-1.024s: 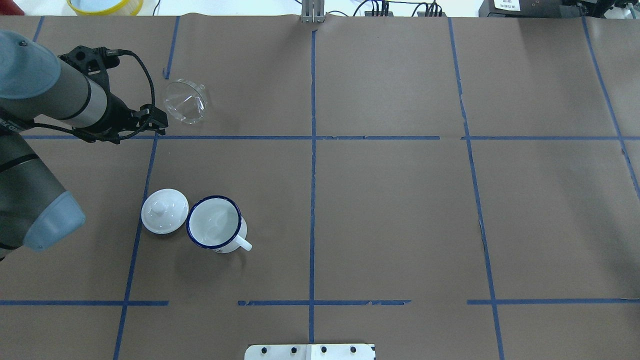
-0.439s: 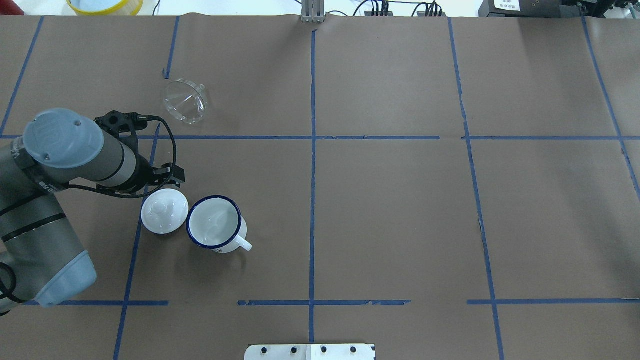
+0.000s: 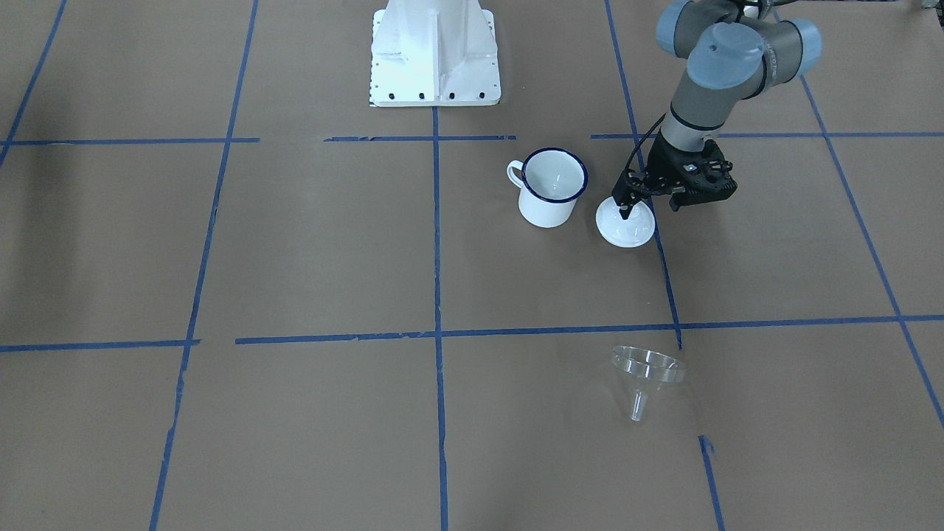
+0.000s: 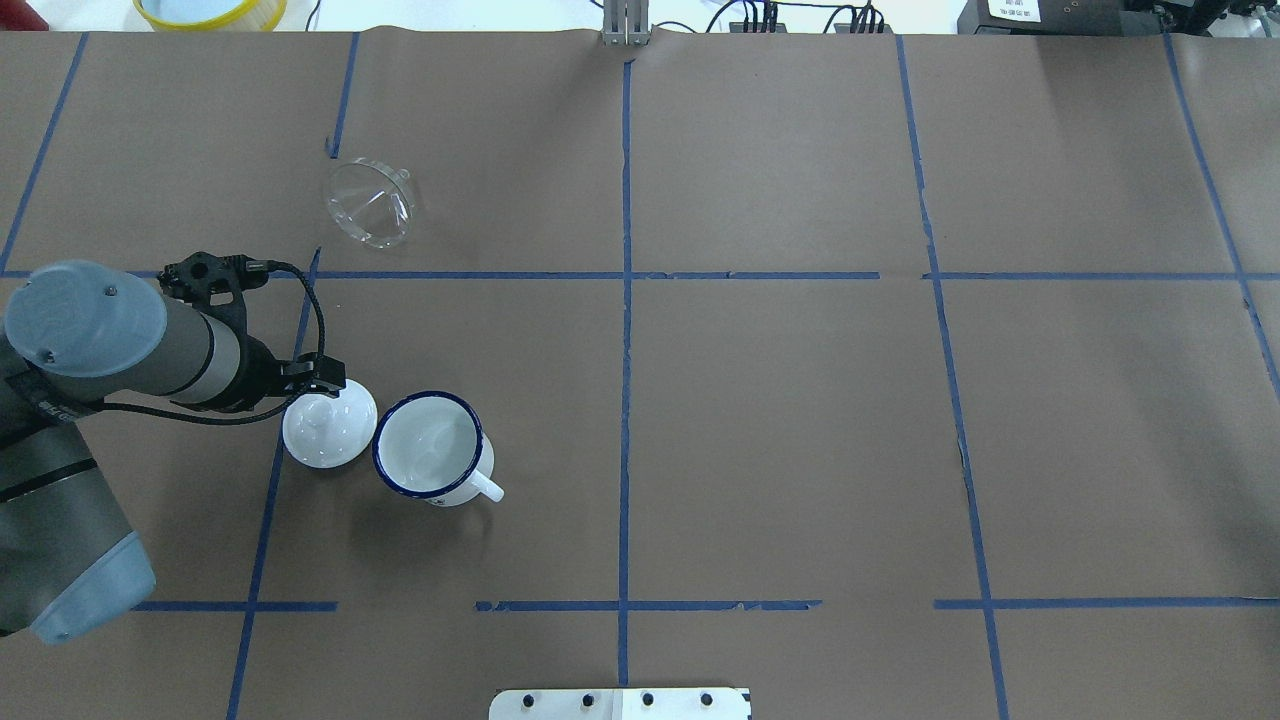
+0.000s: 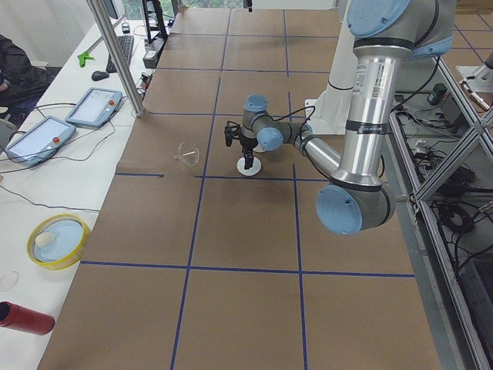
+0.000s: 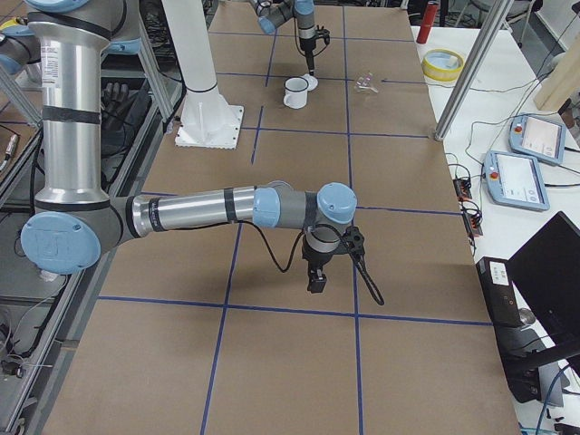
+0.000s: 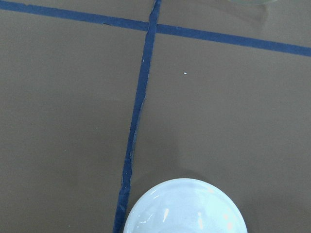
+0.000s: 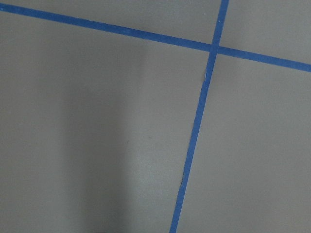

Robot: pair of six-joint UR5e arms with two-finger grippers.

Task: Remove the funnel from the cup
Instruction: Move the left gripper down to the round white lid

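The clear funnel [image 4: 370, 205] lies on its side on the brown paper, far from the cup; it also shows in the front view [image 3: 645, 376]. The white cup [image 4: 432, 445] with a dark blue rim stands upright and holds nothing, as the front view [image 3: 553, 188] also shows. My left gripper [image 3: 625, 214] points down just above the white knobbed lid [image 3: 625, 223]; its fingers are open and empty. My right gripper [image 6: 317, 283] hangs over bare paper far from these things; I cannot tell whether it is open or shut.
The lid [image 4: 328, 422] lies right beside the cup on its left, and shows at the bottom of the left wrist view [image 7: 184, 208]. The white robot base plate [image 3: 435, 51] stands at the table's near edge. A yellow bowl [image 4: 210, 10] sits past the table's far edge.
My left arm has swung back from beside the funnel towards the robot and now hovers over the lid. The funnel, cup and lid have not moved.
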